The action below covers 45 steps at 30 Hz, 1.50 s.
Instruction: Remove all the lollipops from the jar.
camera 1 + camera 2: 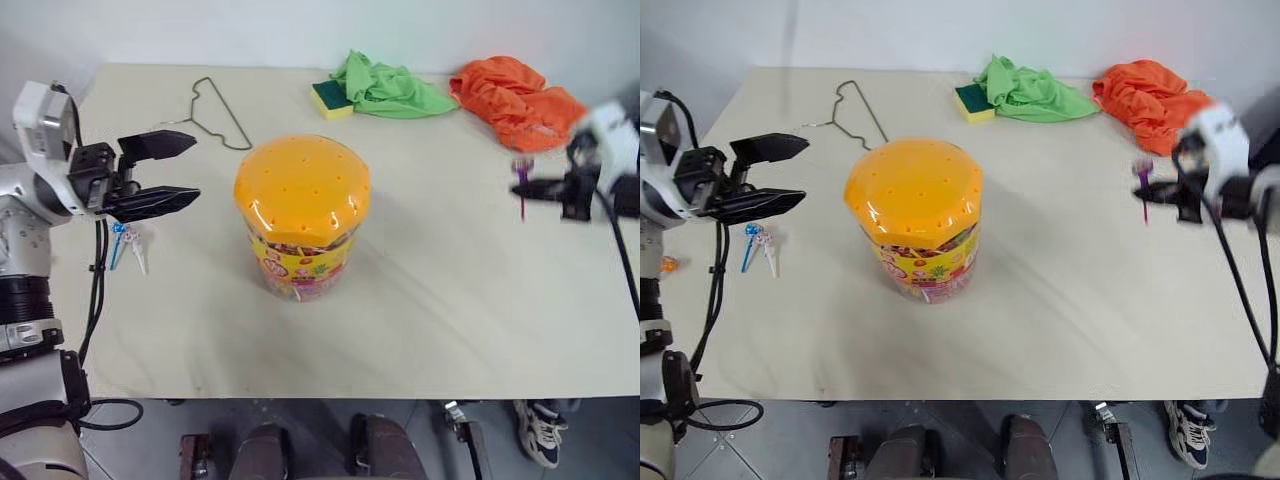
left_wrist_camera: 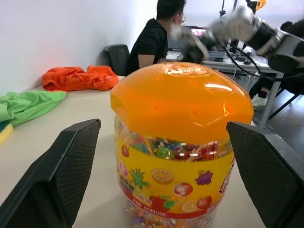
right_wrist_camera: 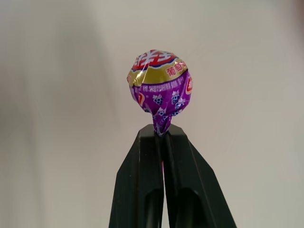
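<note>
The jar [image 1: 302, 215], a clear tub with a domed orange lid and a fruit-print label, stands mid-table. My left gripper [image 1: 196, 168] hovers to its left, open, pointing at the jar; its fingers [image 2: 61, 175] stop short of the jar. Far to the right, above the table, my right gripper [image 1: 515, 188] is shut on the stick of a purple-wrapped lollipop [image 3: 159, 85], whose head sticks up above the fingertips [image 3: 153, 137]. Two more lollipops [image 1: 128, 245], on blue and white sticks, lie on the table below the left gripper.
A wire hanger [image 1: 220, 115] lies at the back left. A yellow-green sponge [image 1: 330, 98], a green cloth [image 1: 390, 88] and an orange cloth [image 1: 515, 100] sit along the back edge. A person [image 2: 154, 38] sits beyond the table's right side.
</note>
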Each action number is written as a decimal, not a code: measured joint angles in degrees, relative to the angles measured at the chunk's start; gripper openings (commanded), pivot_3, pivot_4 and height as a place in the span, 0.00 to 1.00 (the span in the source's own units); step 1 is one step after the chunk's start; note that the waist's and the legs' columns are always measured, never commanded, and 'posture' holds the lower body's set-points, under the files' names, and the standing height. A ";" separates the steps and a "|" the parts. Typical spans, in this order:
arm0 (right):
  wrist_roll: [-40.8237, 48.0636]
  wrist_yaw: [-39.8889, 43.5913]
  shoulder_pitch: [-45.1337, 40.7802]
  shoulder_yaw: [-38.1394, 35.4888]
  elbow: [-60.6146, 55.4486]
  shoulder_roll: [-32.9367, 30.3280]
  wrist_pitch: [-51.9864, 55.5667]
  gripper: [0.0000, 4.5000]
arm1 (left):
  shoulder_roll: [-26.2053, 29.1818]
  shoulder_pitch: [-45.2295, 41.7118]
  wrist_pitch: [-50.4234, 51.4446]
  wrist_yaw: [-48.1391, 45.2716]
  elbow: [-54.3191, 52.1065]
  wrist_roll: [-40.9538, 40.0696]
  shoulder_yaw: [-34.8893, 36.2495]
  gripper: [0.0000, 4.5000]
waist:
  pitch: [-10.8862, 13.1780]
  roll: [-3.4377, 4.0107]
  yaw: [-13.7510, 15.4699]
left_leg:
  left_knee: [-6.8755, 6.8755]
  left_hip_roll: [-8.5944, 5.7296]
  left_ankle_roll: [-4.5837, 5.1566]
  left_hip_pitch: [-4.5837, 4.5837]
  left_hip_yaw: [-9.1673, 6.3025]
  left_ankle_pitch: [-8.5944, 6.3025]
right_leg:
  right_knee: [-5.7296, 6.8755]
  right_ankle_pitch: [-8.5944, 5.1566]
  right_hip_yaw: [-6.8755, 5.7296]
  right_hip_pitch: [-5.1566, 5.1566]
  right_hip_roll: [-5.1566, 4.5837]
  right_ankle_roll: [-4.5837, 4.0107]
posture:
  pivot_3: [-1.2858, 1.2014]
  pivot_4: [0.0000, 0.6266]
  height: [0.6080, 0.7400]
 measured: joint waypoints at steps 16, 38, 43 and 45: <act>-6.02 -15.24 9.22 -4.06 5.33 10.97 -0.19 0.11 | -1.25 0.15 0.18 1.03 -1.57 -0.44 0.23 1.00 | -0.01 -0.01 1.11 | 0.06 0.04 0.00 0.09 0.18 0.00 | 0.00 0.00 0.19 0.00 0.02 0.00 | 0.52 0.24 1.00; 9.79 -3.15 22.96 -20.63 -27.24 14.70 -10.44 0.99 | -1.36 4.96 3.00 15.26 -1.45 4.62 -0.69 1.00 | -0.02 -0.04 1.35 | 0.05 0.04 0.00 0.12 0.19 0.00 | -0.02 0.00 0.23 0.01 0.06 0.00 | 0.52 0.24 1.00; 9.11 4.28 29.34 -11.01 -31.54 15.91 -20.18 0.99 | -1.49 10.55 4.92 17.32 -3.43 4.25 0.40 1.00 | -0.02 -0.04 1.37 | 0.06 0.04 0.00 0.12 0.20 0.00 | -0.02 0.00 0.24 0.01 0.05 0.00 | 0.52 0.24 1.00; 6.11 6.06 30.95 -5.63 -31.23 16.94 -25.86 0.99 | -1.59 13.87 3.83 18.73 -4.14 4.58 1.32 1.00 | -0.04 -0.07 1.32 | 0.06 0.04 0.00 0.17 0.20 0.00 | -0.02 0.00 0.24 0.02 0.05 0.00 | 0.52 0.24 1.00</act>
